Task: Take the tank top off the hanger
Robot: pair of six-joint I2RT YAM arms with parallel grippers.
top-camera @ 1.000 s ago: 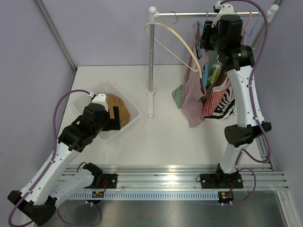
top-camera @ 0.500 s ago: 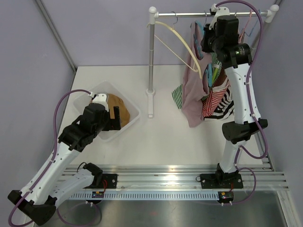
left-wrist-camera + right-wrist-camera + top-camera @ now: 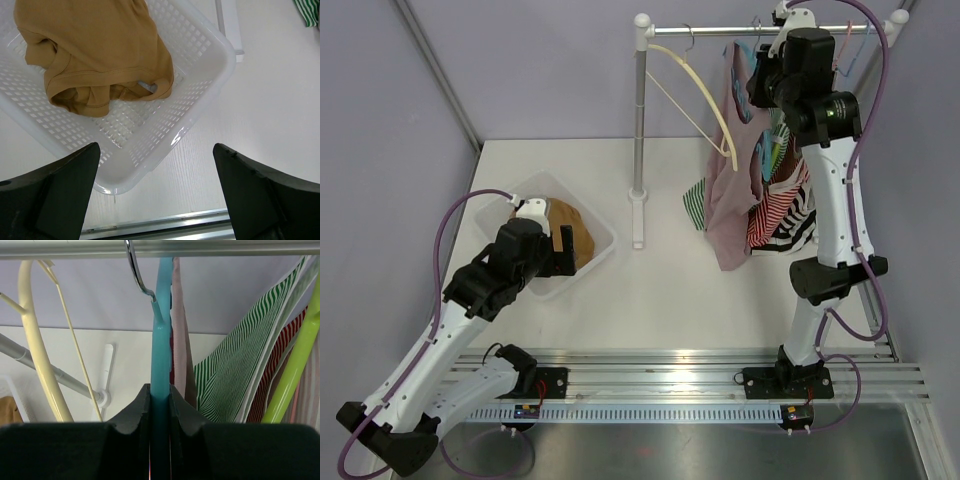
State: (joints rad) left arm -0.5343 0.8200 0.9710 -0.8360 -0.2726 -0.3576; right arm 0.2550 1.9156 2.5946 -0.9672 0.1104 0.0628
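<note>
A pink tank top (image 3: 725,205) hangs from a teal hanger (image 3: 741,88) on the rail (image 3: 710,30) at the back right. My right gripper (image 3: 758,78) is up at the rail, shut on that hanger. In the right wrist view the teal hanger (image 3: 161,335) runs straight down between the closed fingers of my right gripper (image 3: 160,396), its metal hook (image 3: 137,275) over the rail (image 3: 210,247); the pink tank top (image 3: 179,325) hangs just behind it. My left gripper (image 3: 156,150) is open over the near corner of a white basket (image 3: 212,67), holding nothing.
A bare cream hanger (image 3: 705,100) hangs left of the teal one. Striped garments (image 3: 780,210) and a lime hanger (image 3: 295,360) crowd the rail's right end. The rack's post (image 3: 638,120) stands mid-table. A mustard garment (image 3: 95,50) lies in the basket (image 3: 603,240).
My right gripper has closed onto the teal hanger, swinging the tank top slightly. The left arm has not moved.
</note>
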